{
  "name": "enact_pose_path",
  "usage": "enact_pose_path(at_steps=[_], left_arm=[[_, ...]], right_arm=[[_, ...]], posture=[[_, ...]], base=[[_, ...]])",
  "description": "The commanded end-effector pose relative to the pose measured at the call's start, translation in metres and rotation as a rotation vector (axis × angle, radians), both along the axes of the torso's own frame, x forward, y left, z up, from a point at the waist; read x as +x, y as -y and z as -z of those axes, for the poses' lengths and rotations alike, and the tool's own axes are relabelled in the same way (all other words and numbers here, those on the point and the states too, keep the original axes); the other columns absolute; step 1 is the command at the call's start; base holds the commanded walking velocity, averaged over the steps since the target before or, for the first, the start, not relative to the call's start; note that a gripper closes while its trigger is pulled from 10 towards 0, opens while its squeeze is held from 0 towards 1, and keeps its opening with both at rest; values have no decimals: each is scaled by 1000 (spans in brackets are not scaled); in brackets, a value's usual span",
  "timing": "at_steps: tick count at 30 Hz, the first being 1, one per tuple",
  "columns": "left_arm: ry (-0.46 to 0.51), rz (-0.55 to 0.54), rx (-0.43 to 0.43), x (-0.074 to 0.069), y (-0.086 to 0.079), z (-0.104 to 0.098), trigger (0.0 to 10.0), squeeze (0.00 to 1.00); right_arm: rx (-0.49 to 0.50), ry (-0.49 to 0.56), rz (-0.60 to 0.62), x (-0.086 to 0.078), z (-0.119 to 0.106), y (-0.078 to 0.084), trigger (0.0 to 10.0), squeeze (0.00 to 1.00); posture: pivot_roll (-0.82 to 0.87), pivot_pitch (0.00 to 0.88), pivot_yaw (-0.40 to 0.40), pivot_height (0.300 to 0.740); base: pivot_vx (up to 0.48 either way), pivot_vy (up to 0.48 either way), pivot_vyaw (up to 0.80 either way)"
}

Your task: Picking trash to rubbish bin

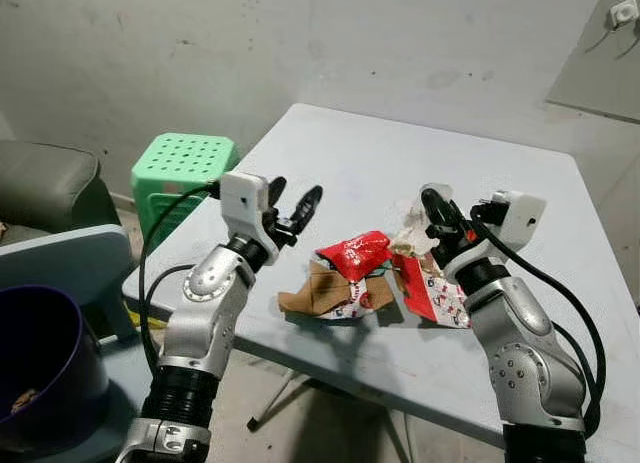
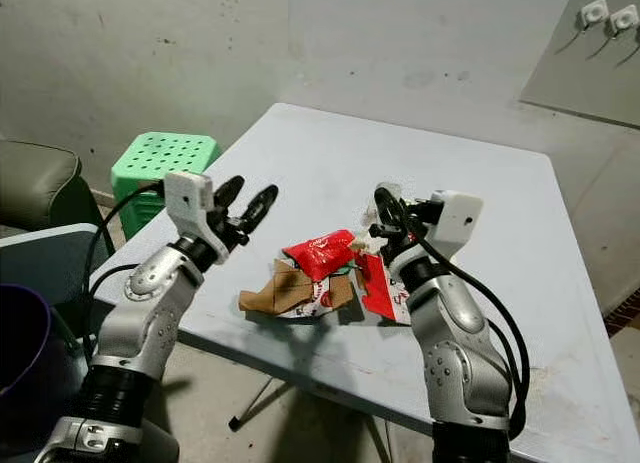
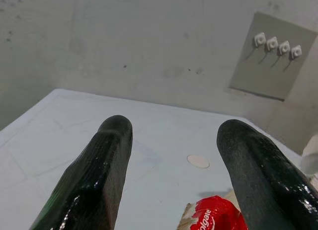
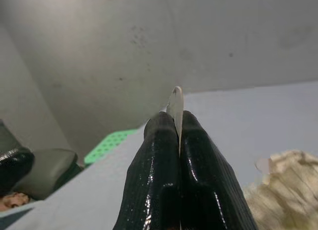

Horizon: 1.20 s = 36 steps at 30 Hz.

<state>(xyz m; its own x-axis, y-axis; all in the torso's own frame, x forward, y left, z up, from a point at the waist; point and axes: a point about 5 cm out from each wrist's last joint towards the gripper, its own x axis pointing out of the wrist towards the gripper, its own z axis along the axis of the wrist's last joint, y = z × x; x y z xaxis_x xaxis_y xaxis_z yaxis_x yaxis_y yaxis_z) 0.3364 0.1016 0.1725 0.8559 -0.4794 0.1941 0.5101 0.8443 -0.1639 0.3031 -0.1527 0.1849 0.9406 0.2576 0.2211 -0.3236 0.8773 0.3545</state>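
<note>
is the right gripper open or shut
Shut: the right gripper has its two black fingers pressed together on a thin white scrap.

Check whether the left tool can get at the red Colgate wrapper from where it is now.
Probably yes. The left tool hangs open above the table, just left of the red Colgate wrapper, with nothing between them. The right tool, shut on a thin white scrap, sits on the pile's right side.
</note>
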Motion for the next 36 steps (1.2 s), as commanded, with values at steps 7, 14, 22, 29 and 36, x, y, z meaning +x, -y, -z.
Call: enact_pose_path(at_steps=[7, 14, 22, 29, 36], left_arm=[[23, 6, -30, 3, -4, -12, 10000, 0], [36, -10, -26, 5, -8, -14, 10000, 0], [55, -236, 34, 7, -27, -8, 10000, 0], [109, -349, 32, -5, -38, -8, 10000, 0], [96, -367, 45, -20, -40, 8, 10000, 0]], right_arm=[[98, 101, -70, -4, -16, 6, 10000, 0], [36, 103, -27, -1, -13, 12, 10000, 0], [-143, 75, 213, -2, 2, 31, 10000, 0], [-309, 122, 384, -17, 10, 38, 10000, 0], [-393, 79, 420, -33, 34, 30, 10000, 0]], posture=[[-6, 0, -53, 740], [-6, 0, -51, 740], [-6, 0, -47, 740], [-9, 0, -38, 740], [-22, 0, -21, 740]], base=[[0, 0, 0], [0, 0, 0], [0, 0, 0], [0, 0, 0], [0, 0, 0]])
